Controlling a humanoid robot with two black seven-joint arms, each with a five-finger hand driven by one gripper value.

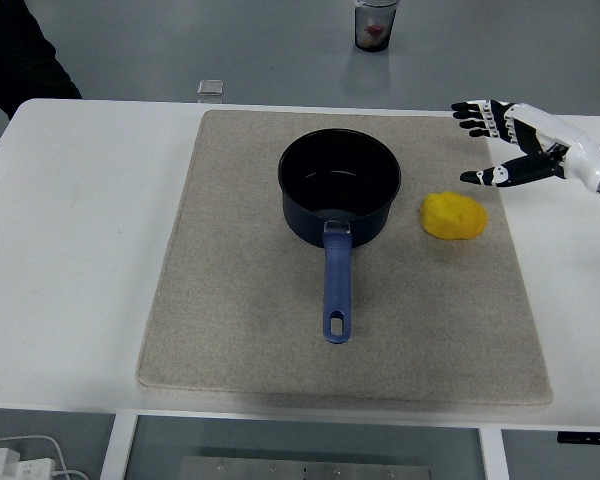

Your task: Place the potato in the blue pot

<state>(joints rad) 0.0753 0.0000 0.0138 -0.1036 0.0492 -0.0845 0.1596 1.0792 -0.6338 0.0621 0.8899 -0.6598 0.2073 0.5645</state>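
Reaching in from the side, the right hand [510, 145] has its fingers spread wide and holds nothing. The potato [455, 216] lies on the mat [230, 330], just below the hand, with the blue pot [340, 190] farther past it. A sideways bump could roll the potato away, and a loose grip could drop it.

You see a white counter [90, 250] under a beige mat [240, 330] — grey floor [180, 45] beyond, a cup [376, 24] standing on it.
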